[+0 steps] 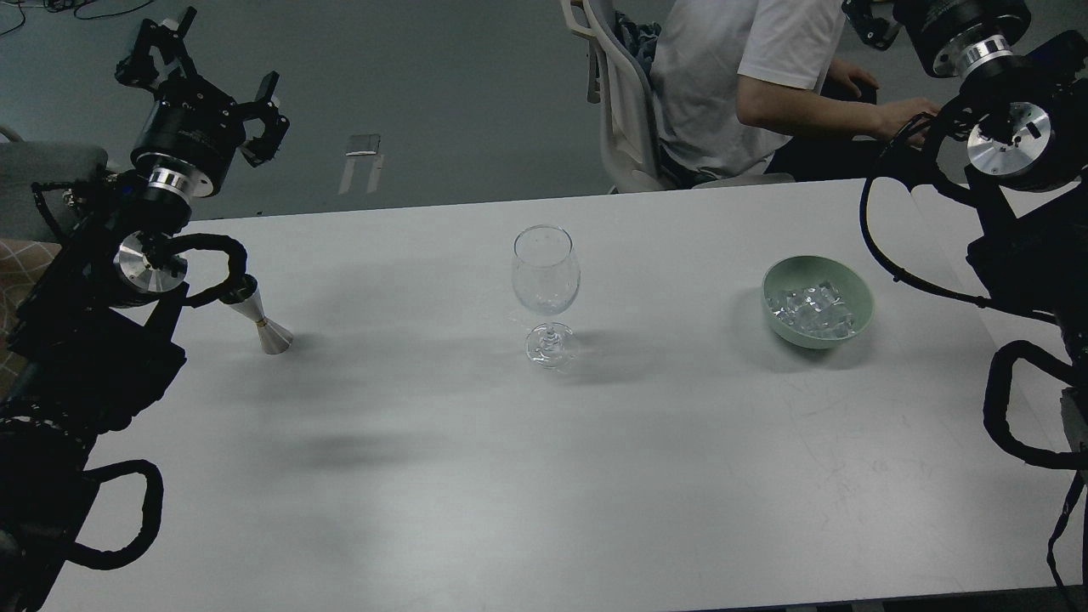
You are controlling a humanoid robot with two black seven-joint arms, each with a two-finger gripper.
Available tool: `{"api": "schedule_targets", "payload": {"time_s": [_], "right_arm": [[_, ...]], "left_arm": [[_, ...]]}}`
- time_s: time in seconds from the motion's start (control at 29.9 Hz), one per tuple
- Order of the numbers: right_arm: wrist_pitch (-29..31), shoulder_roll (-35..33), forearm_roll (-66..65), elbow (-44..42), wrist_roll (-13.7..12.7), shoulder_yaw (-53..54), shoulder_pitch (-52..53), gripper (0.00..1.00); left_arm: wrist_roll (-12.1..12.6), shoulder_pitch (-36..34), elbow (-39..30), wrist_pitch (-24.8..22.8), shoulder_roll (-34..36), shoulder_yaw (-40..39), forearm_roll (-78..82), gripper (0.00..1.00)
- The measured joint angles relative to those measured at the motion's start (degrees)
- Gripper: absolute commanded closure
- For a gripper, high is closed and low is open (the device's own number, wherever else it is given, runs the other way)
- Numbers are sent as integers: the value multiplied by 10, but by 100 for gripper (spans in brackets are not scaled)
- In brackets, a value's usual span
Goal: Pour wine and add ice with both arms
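Standing mid-table, the empty-looking wine glass point(546, 293) has a steel jigger point(265, 327) near the left edge and a green bowl point(818, 301) of ice point(812, 309) toward the right edge. The left gripper point(212, 81) hangs wide open, holding nothing, beyond the far edge; the right gripper point(867, 21) is cropped, so I cannot tell its state. The jigger, part-hidden behind the left arm's cable, could topple and spill any wine.

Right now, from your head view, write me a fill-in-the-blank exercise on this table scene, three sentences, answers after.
1. The ice lies in a green ____.
2. The wine glass stands upright between the metal jigger and the bowl, and it looks ____.
3. The left pincer hangs above the table's far-left corner, its fingers ____ and holding nothing.

Missing words: bowl; empty; open
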Motion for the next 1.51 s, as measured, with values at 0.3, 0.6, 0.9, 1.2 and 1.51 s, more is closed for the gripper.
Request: {"api": "schedule_targets", "payload": {"time_s": [0.3, 0.6, 0.9, 1.2, 1.51], "right_arm": [[-1, 1, 0, 1, 0, 3, -5, 0], [-1, 1, 0, -1, 0, 0, -5, 0], [-1, 3, 0, 3, 0, 0, -3, 0], [-1, 6, 0, 8, -1, 0, 1, 0], [-2, 5, 2, 7, 1, 2, -5, 0]], "left_arm": [[1, -9, 3, 31, 0, 1, 1, 2], [1, -10, 1, 25, -4, 0, 1, 2], [8, -10, 4, 27, -5, 0, -30, 2], [8, -15, 0, 30, -2, 1, -32, 2], [8, -12, -23, 24, -4, 1, -32, 2]]}}
